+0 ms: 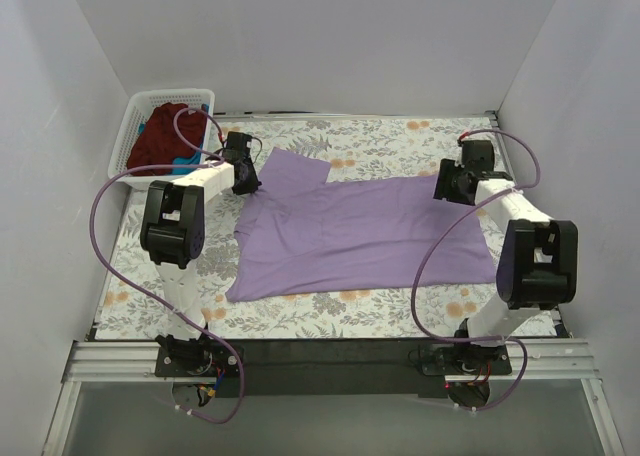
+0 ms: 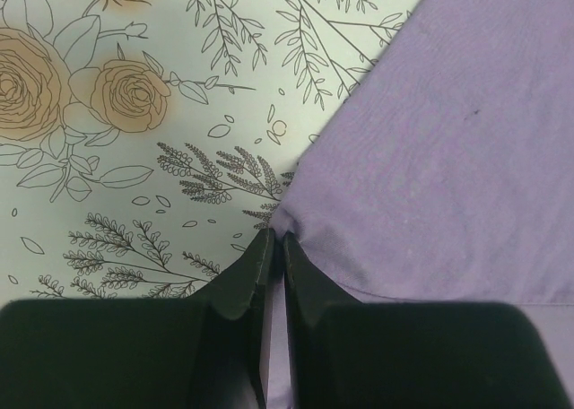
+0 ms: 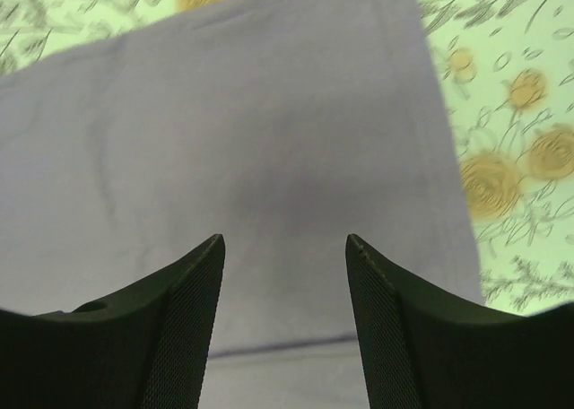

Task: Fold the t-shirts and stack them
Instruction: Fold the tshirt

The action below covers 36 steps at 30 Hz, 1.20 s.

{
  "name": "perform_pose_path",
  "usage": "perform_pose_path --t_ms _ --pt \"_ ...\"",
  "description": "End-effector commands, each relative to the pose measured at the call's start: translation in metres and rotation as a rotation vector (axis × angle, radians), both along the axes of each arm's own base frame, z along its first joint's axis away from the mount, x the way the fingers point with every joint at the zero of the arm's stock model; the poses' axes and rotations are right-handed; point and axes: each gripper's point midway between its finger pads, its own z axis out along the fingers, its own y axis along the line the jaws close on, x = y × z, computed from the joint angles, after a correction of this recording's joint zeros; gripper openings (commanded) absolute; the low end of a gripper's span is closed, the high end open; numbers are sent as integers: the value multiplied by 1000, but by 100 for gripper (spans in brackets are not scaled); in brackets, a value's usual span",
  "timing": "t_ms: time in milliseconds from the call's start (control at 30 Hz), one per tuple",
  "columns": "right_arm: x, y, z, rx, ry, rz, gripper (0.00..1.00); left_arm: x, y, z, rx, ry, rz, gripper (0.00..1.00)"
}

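Note:
A lavender-purple t-shirt (image 1: 360, 234) lies spread on the floral table cover, one sleeve pointing to the far left. My left gripper (image 1: 250, 184) is shut on the shirt's left edge by that sleeve; in the left wrist view its jaws pinch a small fold of purple cloth (image 2: 296, 221). My right gripper (image 1: 445, 191) is open, hovering over the shirt's right end; the right wrist view shows purple cloth (image 3: 269, 158) between its spread fingers (image 3: 193, 283). A dark maroon t-shirt (image 1: 165, 136) and a blue one (image 1: 183, 163) lie in the white basket.
The white lattice basket (image 1: 130, 141) stands at the far left corner. The floral cover (image 1: 400, 136) covers the table, with white walls on three sides. A black strip and metal rail (image 1: 330, 356) run along the near edge by the arm bases.

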Motion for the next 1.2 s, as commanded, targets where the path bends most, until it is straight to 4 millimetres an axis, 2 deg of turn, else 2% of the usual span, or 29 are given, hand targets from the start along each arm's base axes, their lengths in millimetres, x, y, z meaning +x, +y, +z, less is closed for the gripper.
perform_pose_path --t_ms 0,33,67,100,267,300,333,400,433,533,600,767,1033,1133,1167 --pt "50 -33 20 -49 -141 -72 62 -20 7 -21 50 89 -12 0" --pt "57 -39 18 -51 -142 -73 62 -21 6 -22 50 92 -15 0" --pt "70 -51 27 -58 -170 -86 61 -20 7 -22 53 90 -12 0" --pt "75 -57 13 -74 -142 -80 61 -19 6 -21 57 89 -13 0" --pt "105 -80 3 -113 -145 -35 55 -18 9 -23 71 97 -11 0" --pt "116 -78 -2 -91 -146 -3 55 -19 9 -23 73 99 -14 0" --pt "121 -80 -5 -87 -147 -3 55 -19 10 -23 77 100 -14 0" --pt "130 -71 -15 -28 -139 43 53 -19 10 -23 81 97 -12 0" --pt "137 -70 -12 -21 -152 51 52 -19 11 -23 83 99 -10 0" --pt "146 -66 -21 -9 -146 101 50 -19 12 -23 89 100 -12 0" --pt "145 -63 -36 0 -110 123 50 -20 13 -24 94 102 -11 0" --pt "141 -71 -55 -31 -52 119 50 -19 14 -25 98 105 -11 0" --pt "134 -76 -71 -60 6 135 49 -20 11 -26 90 109 -16 0" --pt "129 -73 -76 -50 22 144 40 -20 12 -26 90 111 -15 0" --pt "128 -73 -78 -45 29 145 34 -20 12 -26 88 110 -15 0"
